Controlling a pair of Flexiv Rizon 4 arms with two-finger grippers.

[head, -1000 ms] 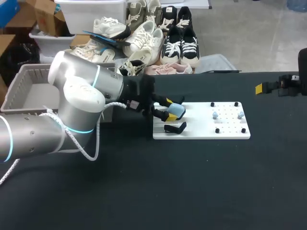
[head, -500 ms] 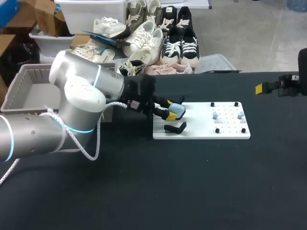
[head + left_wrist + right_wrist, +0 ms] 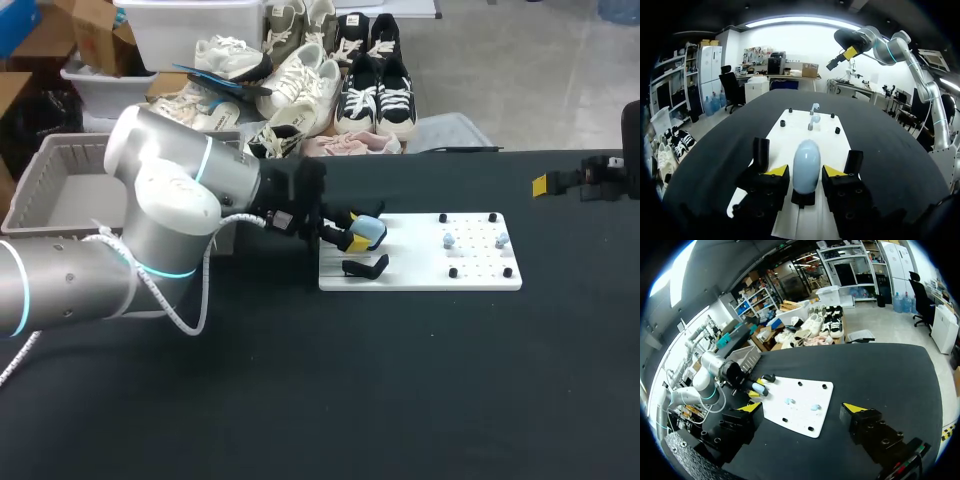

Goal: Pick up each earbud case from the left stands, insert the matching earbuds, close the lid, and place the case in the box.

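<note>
Our left gripper (image 3: 806, 172) is closing: its yellow-tipped fingers (image 3: 777, 171) straddle the pale blue, egg-shaped earbud case (image 3: 806, 155), with a thin dark gap showing on each side in the left wrist view. The case stands upright on a small black stand (image 3: 803, 196) at the far-left end of the flat white pegboard (image 3: 420, 272).

Seen from the head camera, a second black curved stand (image 3: 365, 267) lies on the board at six o'clock from the case. At three o'clock from it, towards the board's right end, two pale blue earbuds (image 3: 449, 240) sit among short black pegs (image 3: 452, 272), well apart from the case. The grey slatted plastic box (image 3: 60, 190) stands at nine o'clock from the board, beyond our left arm (image 3: 160, 220).

Our right gripper (image 3: 802, 409) hangs high over the black table (image 3: 400, 380) at two o'clock from the board, its fingers spread wide and holding nothing.
</note>
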